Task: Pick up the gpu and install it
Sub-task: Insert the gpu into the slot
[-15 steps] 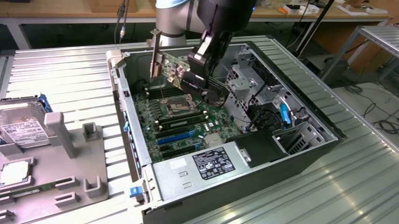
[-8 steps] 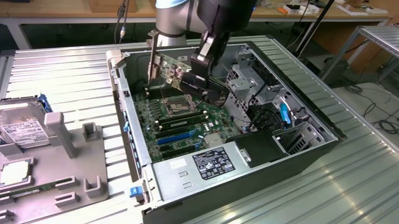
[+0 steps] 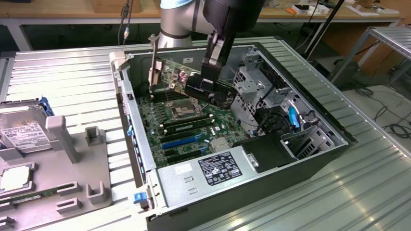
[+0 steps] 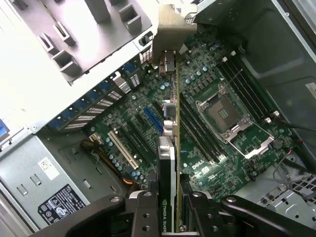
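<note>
Grips the gpu (image 3: 173, 77) in the gripper (image 3: 207, 90), jaws set narrow on the card's upper edge, a finger on either face. In the wrist view, shows the gpu (image 4: 167, 158) edge-on, running straight out from the gripper (image 4: 170, 197) over the motherboard (image 4: 197, 89). Hangs upright inside the open computer case (image 3: 136, 139), above the board's far part, toward twelve o'clock of the case in the exterior view. Carries its silvery bracket (image 3: 154, 60) at the case's rear wall, at about eleven o'clock from the CPU socket (image 3: 180, 111). The card's lower edge meets no slot. Elsewhere in the exterior view: memory sticks (image 3: 187, 123) just at six o'clock of the socket, power supply (image 3: 199, 173) at six o'clock of the case, hard drive (image 3: 19, 134) on the grey fixture tray (image 3: 77, 163), well apart at nine o'clock.
</note>
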Robot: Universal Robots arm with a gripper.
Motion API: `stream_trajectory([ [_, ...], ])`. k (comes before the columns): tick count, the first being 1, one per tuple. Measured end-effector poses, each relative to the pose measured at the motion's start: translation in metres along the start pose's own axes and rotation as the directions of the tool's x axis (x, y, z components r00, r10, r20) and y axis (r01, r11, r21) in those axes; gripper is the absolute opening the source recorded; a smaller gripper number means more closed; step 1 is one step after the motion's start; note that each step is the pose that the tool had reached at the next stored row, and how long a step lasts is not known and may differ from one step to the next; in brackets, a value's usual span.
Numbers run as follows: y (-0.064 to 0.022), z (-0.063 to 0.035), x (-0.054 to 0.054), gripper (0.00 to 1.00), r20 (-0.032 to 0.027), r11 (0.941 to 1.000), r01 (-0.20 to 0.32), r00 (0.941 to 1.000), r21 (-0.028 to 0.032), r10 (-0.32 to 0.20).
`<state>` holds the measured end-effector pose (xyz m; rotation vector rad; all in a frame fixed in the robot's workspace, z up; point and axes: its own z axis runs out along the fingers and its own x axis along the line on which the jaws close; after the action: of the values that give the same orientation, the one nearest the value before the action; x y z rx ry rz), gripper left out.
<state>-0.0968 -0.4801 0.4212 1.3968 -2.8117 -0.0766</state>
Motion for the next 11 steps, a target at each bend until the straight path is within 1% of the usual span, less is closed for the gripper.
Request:
stream_trajectory([
  [3, 0.0, -0.0001, 0.0, 0.27, -0.0004, 1.0, 0.007, 1.0, -0.0001, -0.007],
  [5, 0.0001, 0.0001, -0.0001, 0.27, -0.0012, 0.9993, 0.036, 0.9993, -0.0005, -0.036],
  [7, 0.0, 0.0001, -0.0002, 0.27, -0.0011, 0.998, 0.063, 0.998, 0.0008, -0.063],
  [9, 0.0001, 0.0001, -0.0002, 0.27, 0.0013, 0.9941, 0.108, 0.9941, 0.004, -0.108],
  [10, 0.0001, 0.0002, -0.0002, 0.27, 0.0027, 0.991, 0.134, 0.991, 0.005, -0.134],
  [11, 0.0001, 0.0003, -0.0001, 0.27, 0.0032, 0.9889, 0.149, 0.9889, 0.0056, -0.149],
])
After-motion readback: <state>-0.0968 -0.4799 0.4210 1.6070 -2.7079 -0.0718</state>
